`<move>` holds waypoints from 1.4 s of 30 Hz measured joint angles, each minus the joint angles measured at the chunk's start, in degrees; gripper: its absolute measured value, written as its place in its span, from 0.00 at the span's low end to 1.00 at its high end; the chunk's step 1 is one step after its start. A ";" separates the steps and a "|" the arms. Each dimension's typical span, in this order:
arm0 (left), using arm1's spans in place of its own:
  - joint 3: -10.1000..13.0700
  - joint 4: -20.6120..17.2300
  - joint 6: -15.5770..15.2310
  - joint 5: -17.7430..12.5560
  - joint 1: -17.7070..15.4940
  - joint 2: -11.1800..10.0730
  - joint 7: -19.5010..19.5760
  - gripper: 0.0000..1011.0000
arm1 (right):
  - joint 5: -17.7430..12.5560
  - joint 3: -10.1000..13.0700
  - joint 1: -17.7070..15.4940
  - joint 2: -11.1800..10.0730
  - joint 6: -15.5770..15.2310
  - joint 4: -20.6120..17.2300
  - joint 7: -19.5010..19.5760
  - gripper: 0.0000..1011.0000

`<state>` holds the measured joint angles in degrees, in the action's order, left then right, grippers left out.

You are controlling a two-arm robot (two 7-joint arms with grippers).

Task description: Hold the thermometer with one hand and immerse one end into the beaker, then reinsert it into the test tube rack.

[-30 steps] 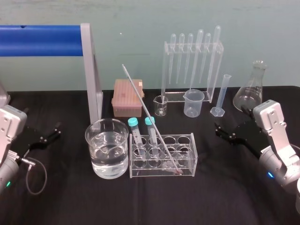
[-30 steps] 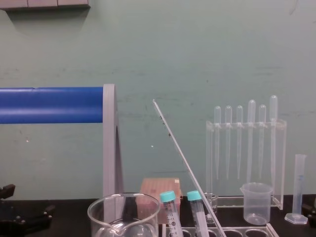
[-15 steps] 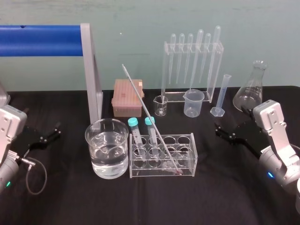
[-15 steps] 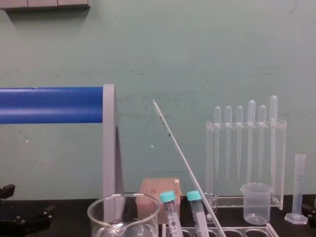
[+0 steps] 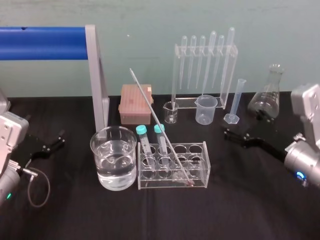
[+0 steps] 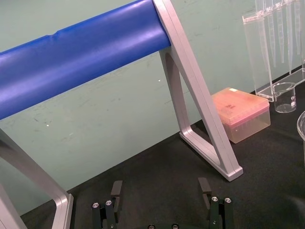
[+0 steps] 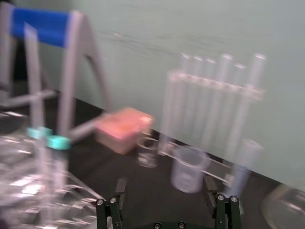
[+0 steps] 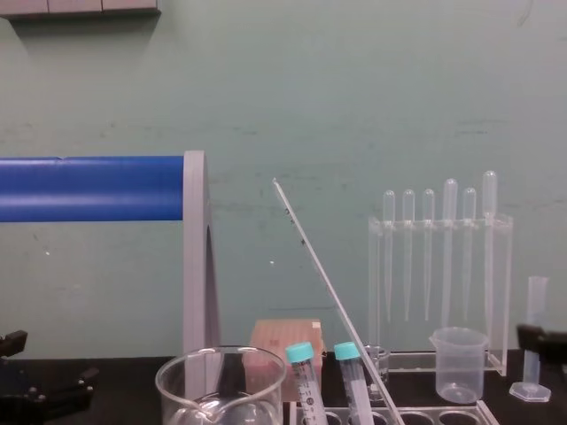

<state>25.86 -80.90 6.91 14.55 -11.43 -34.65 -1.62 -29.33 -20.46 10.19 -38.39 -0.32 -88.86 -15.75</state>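
Right of the rack [image 5: 200, 148], the right gripper [image 5: 234, 136] hovers open and empty; the thermometer [image 5: 159, 125] leans in the rack. Left gripper [image 5: 56, 141] sits open, far left.

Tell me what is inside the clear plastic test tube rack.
Two teal-capped tubes stand at the rack's left end, and the long thin glass thermometer leans in it. What the tubes contain cannot be told.

Left black two-finger pincer [image 5: 60, 140] parked low at the robot's left side, fingers spread apart, right black two-finger pincer [image 5: 229, 134] stretched inward from the right on a silver cylindrical wrist [image 5: 301, 161], fingers spread apart
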 joint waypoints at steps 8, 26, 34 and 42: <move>0.00 0.00 0.00 0.00 0.00 0.00 0.00 1.00 | -5.92 -1.38 4.03 -1.22 -6.41 -4.21 -14.07 0.99; 0.00 0.00 0.00 0.00 0.00 0.00 0.00 1.00 | -3.82 -12.05 17.94 9.42 -14.99 3.50 -14.98 0.99; 0.00 0.00 0.00 0.00 0.00 0.00 0.00 1.00 | -1.81 -13.80 21.38 12.28 -15.60 5.02 -14.00 0.99; 0.00 0.00 0.00 0.00 0.00 0.00 0.00 1.00 | -0.66 -14.42 22.18 12.51 -16.12 4.76 -13.85 0.99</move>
<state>25.86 -80.90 6.91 14.55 -11.43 -34.65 -1.62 -29.99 -34.88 32.37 -25.88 -16.44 -84.11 -29.60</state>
